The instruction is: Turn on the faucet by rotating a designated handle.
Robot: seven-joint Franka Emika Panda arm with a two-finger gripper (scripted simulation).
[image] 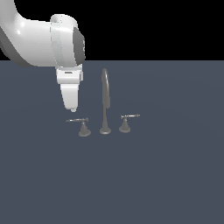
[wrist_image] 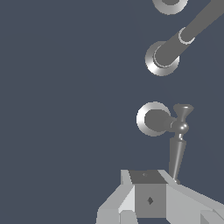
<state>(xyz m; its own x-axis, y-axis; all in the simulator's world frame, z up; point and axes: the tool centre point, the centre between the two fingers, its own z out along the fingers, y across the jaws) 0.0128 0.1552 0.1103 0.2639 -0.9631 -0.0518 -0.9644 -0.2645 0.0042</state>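
Observation:
The grey faucet stands on a dark floor, with a tall gooseneck spout and two lever handles. The left-hand handle has its thin bar pointing to the exterior view's left. My gripper hangs just above the outer end of that bar, pointing down. Its fingers look closed together with no gap and hold nothing. In the wrist view the handle lies ahead of the gripper. The bar's tip reaches right beside the fingertips; I cannot tell whether they touch.
The twin right-hand lever stands on the other side of the spout; only its base ring shows in the wrist view. The spout rises between the two handles. The floor is flat dark grey.

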